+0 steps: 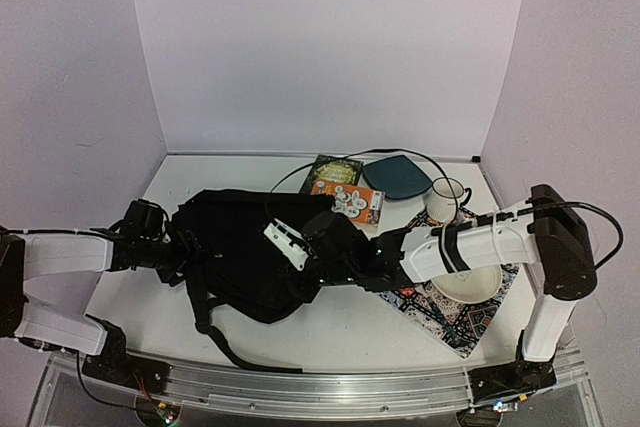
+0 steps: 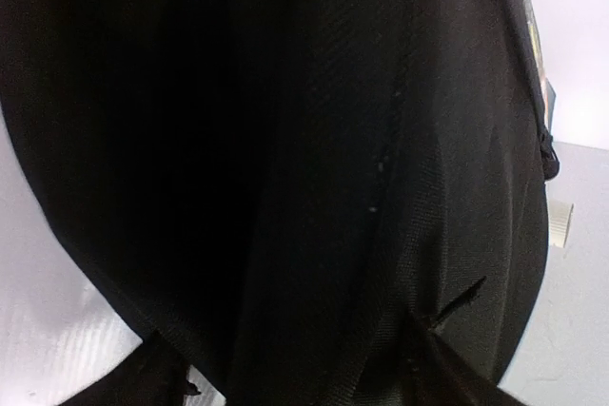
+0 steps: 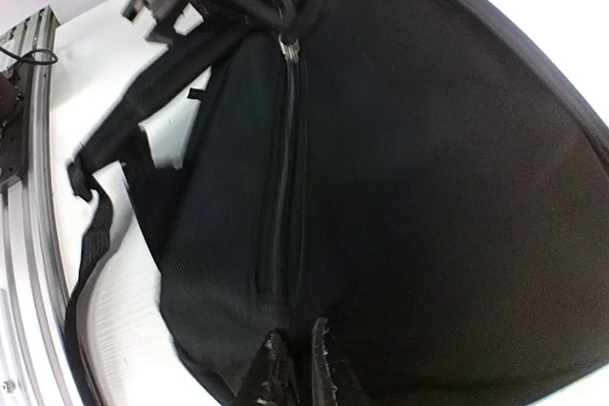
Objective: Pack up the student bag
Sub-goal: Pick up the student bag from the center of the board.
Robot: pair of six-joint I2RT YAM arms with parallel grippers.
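The student bag, a big soft black backpack, lies flat on the white table with its straps trailing toward the near edge. My left gripper is at the bag's left end. In the left wrist view its fingers stand wide apart and open, with black fabric filling the space ahead. My right gripper presses on the bag's right end. Its fingertips are a narrow slit apart at the near end of the zip. Whether fabric is pinched there is hidden in the dark.
Behind the bag lie a green book, an orange card pack and a teal pouch. A white mug and a bowl sit on a patterned cloth under the right arm. The white plate over the bag is part of my right gripper.
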